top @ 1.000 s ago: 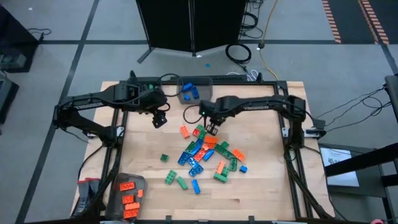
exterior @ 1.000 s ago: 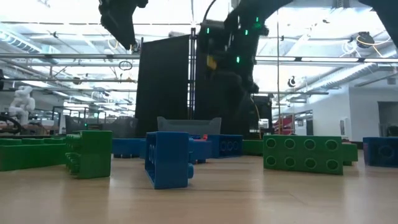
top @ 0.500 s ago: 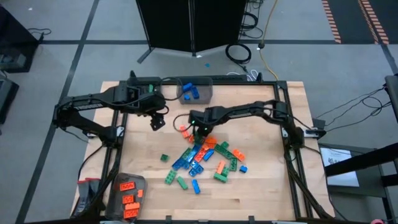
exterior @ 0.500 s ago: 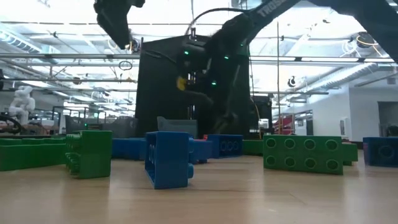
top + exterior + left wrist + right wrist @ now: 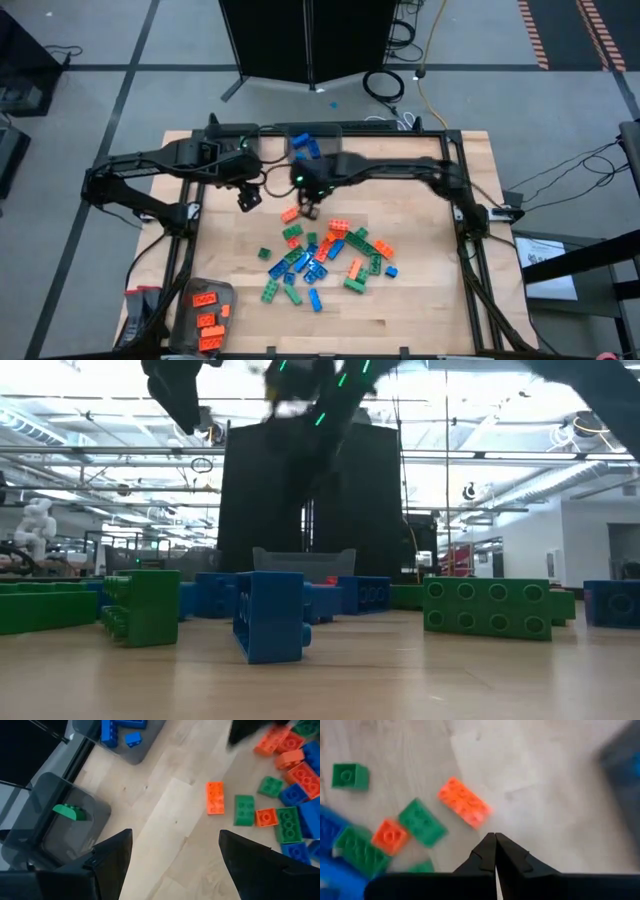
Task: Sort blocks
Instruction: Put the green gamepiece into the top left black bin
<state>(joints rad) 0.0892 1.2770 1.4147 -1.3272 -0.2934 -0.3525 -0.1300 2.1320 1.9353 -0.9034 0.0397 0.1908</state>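
Note:
The blocks (image 5: 322, 255), orange, green and blue, lie scattered on the middle of the wooden table. One orange block (image 5: 465, 802) lies flat at the pile's far left edge. My right gripper (image 5: 495, 840) hovers shut just beside it (image 5: 308, 207) with nothing between its fingers. My left gripper (image 5: 247, 196) hangs open and empty to the left of the pile, above bare wood (image 5: 172, 840).
A grey bin with blue blocks (image 5: 305, 146) stands at the far edge, partly under my right arm. A bin holding one green block (image 5: 70, 812) is near my left gripper. A bin of orange blocks (image 5: 206, 316) sits at the near left corner. Bare wood lies near and right.
My right gripper, shut throughout, has swept through the pile toward the table's left edge and then risen toward the far edge. Several blocks have slid left, so the pile is now spread wider on that side.

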